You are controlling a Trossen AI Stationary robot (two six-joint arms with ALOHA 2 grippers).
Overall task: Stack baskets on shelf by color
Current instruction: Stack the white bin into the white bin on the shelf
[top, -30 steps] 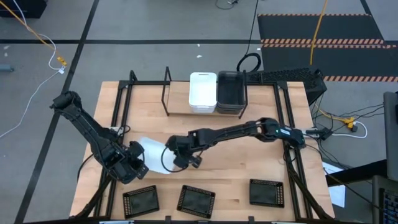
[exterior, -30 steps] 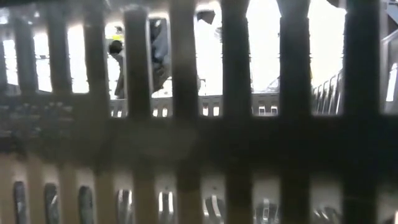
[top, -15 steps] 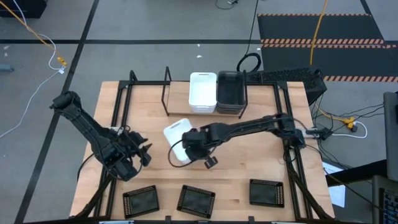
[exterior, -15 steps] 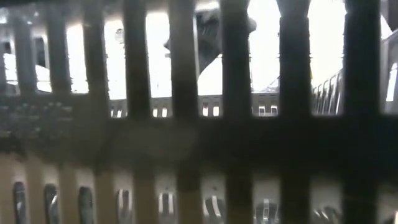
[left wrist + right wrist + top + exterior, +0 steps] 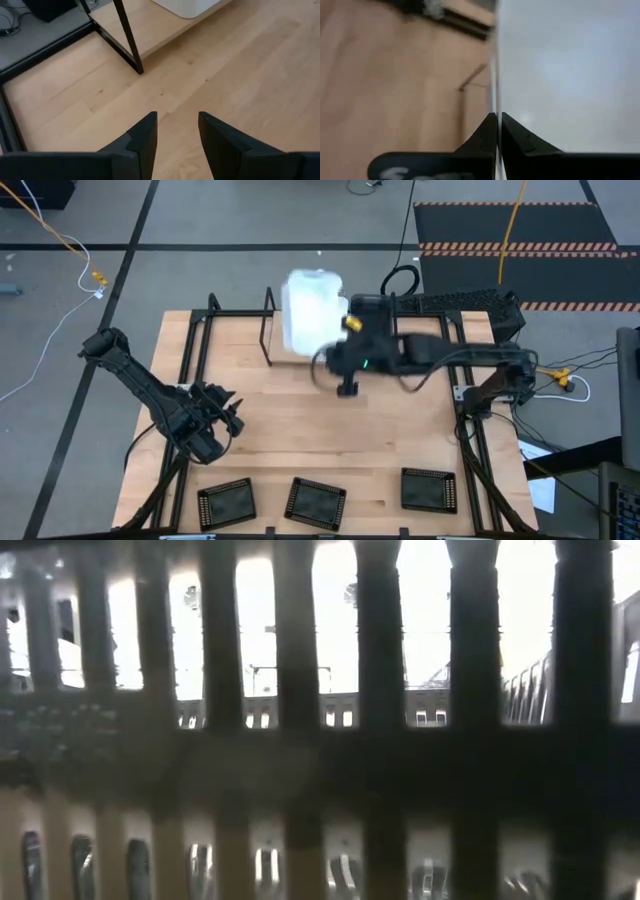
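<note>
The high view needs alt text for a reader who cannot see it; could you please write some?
Seen from above, the right gripper holds a white basket above the shelf at the table's far edge, beside a dark basket. The left gripper hangs open and empty; three black trays line the near edge.

Our right arm reaches in from the right side, bent at the elbow, its forearm running leftward along the far part of the tabletop [image 5: 400, 450]. Our right hand [image 5: 497, 131] has its two dark fingers pinched tight on the thin wall of a white basket [image 5: 312, 310], held raised. Our left arm slants in from the left edge, and our left hand [image 5: 177, 131] hangs low over bare wood, fingers parted, holding nothing.
</note>
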